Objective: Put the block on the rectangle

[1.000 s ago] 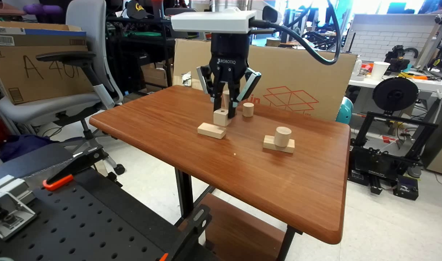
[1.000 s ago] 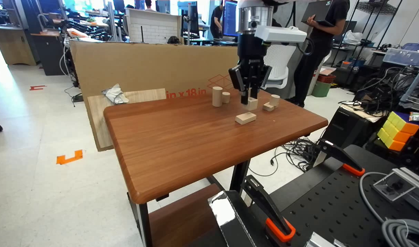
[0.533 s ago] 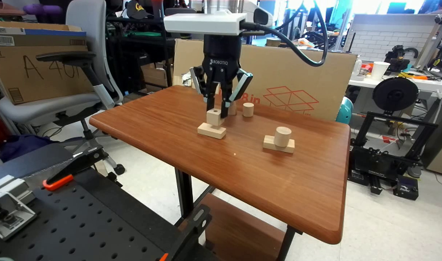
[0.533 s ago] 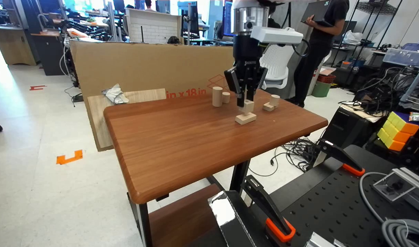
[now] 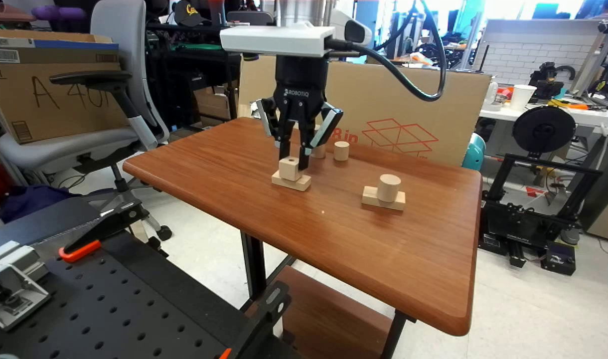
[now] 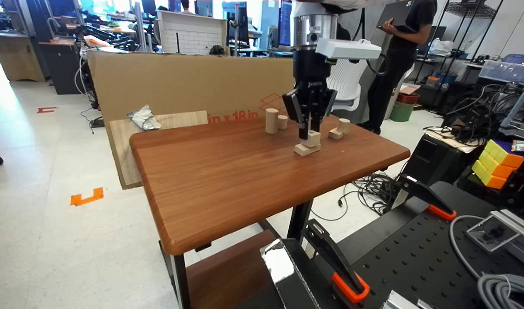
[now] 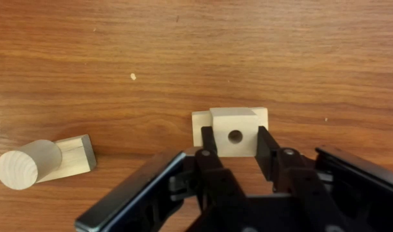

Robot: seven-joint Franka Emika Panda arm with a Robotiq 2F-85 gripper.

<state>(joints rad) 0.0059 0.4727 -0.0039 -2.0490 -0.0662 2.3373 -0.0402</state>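
Note:
The block (image 5: 289,169) is a small pale wooden cube with a round hole in its top. It sits at the top face of the rectangle (image 5: 290,185), a flat pale slab on the table; whether it bears fully on it is hard to tell. Both also show in an exterior view, block (image 6: 312,139) above rectangle (image 6: 305,149). My gripper (image 5: 294,158) points down with its fingers against two sides of the block. In the wrist view, the gripper (image 7: 235,132) is shut on the block (image 7: 235,149), and the ends of the rectangle (image 7: 201,124) stick out on both sides.
A second slab (image 5: 370,196) with a wooden cylinder (image 5: 388,188) standing on it lies beside. A short cylinder (image 5: 341,150) and a tall cylinder (image 6: 271,121) stand toward the back of the table (image 5: 374,249). A cardboard sheet (image 5: 408,109) stands behind the table.
The gripper has shifted the block a little sideways over the rectangle, then lowered it slightly to the rectangle's top. The rectangle and the other wooden pieces have not moved.

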